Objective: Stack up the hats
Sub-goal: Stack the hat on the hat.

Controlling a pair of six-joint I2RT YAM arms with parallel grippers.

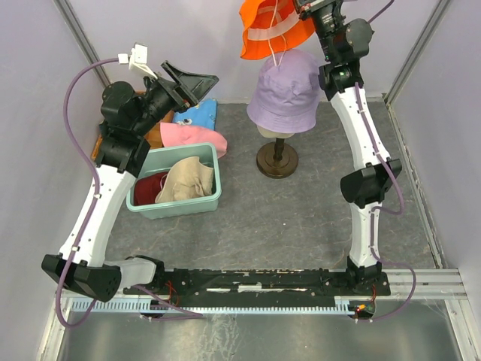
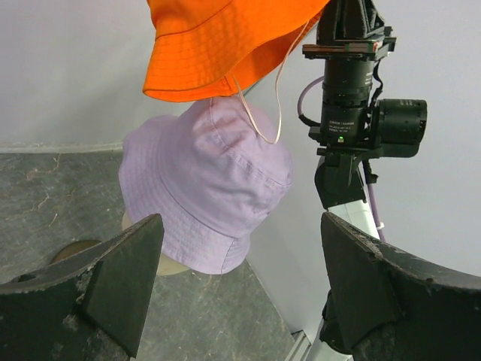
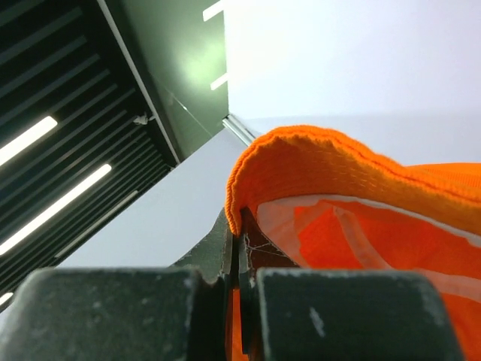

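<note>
**Q:** What do we note nearest the arm bases?
**A:** We note a teal bin point(image 1: 177, 207). It holds the cream-beige hat point(image 1: 188, 179), with the dark red hat point(image 1: 150, 186) beside it on the left.

**Q:** And just beyond the bin?
**A:** The pink hat point(image 1: 194, 138) lies on the table against the bin's far rim, and a blue patterned cloth point(image 1: 198, 114) lies behind it. Above these we mark the left gripper point(image 1: 195, 83), its jaws spread wide and holding nothing.

**Q:** Where do we find the lavender hat point(image 1: 285, 94)?
**A:** It sits on the mannequin head point(image 2: 174, 265), which rises from a dark round stand point(image 1: 276, 160) right of the bin.

**Q:** What lies farthest?
**A:** The right gripper point(image 3: 239, 280) is pinched closed on the brim of the orange hat point(image 1: 270, 31). It holds this hat in the air above the lavender one, and a thin cord point(image 2: 264, 124) dangles from it.
</note>
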